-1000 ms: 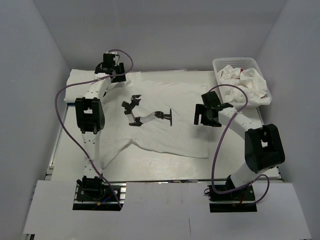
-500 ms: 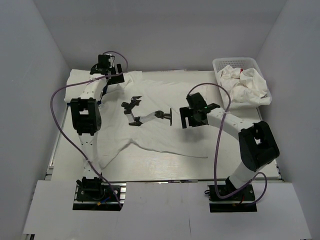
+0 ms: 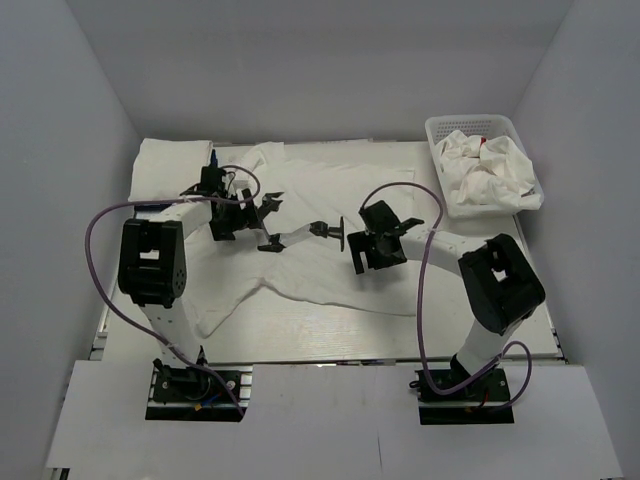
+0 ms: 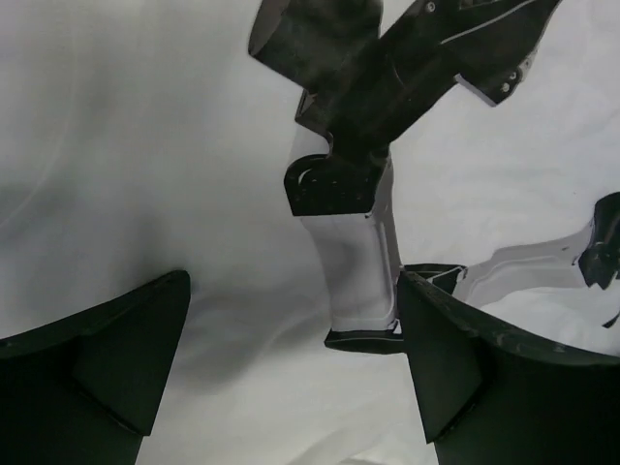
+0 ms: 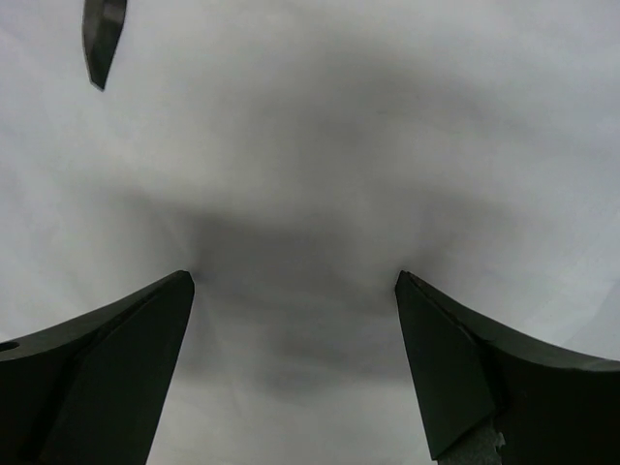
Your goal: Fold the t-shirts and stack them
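A white t-shirt (image 3: pixel 330 190) with a black graphic print (image 3: pixel 300 232) lies spread flat across the tabletop (image 3: pixel 330 335). Both claws sit low over it, jaws wide apart and holding nothing. The left claw (image 3: pixel 222 225) is just beside the print, and the right claw (image 3: pixel 366 256) is over plain cloth. More t-shirts (image 3: pixel 490 165) are heaped in the white mesh basket (image 3: pixel 440 128) at the far right corner.

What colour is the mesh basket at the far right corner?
The basket is white; the top external view shows it best.
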Controlling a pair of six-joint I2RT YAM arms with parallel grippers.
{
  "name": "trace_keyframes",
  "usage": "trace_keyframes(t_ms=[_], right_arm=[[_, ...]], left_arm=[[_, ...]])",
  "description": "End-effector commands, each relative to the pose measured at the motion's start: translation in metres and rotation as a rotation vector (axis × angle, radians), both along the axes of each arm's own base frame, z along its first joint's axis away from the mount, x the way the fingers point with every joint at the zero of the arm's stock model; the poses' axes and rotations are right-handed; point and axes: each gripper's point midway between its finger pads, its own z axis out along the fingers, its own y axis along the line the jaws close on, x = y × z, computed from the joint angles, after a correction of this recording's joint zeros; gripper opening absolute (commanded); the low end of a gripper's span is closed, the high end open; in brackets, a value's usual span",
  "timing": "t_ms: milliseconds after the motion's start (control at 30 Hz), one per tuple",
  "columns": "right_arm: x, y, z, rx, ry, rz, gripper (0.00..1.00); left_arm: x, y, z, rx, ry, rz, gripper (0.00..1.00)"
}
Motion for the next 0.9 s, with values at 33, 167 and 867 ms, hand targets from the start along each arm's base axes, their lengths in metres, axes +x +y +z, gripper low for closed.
trace_keyframes(t_ms=[33,167,867], right_arm=[[-0.023,-0.02,-0.009,-0.018,0.035,-0.061,0.9],[-0.046,-0.051,-0.01,-0.099,0.072,-0.149,0.9],[-0.006,0.006,0.093,0.123,-0.176,0.085,0.9]], left_arm=[[-0.024,-0.024,0.005,-0.106,-0.001,-0.007,1.0],[-0.071,-0.036,-0.019,-0.125,0.136,-0.032,1.0],[-0.044,-0.052,0.09,0.2,0.027,-0.023,1.0]])
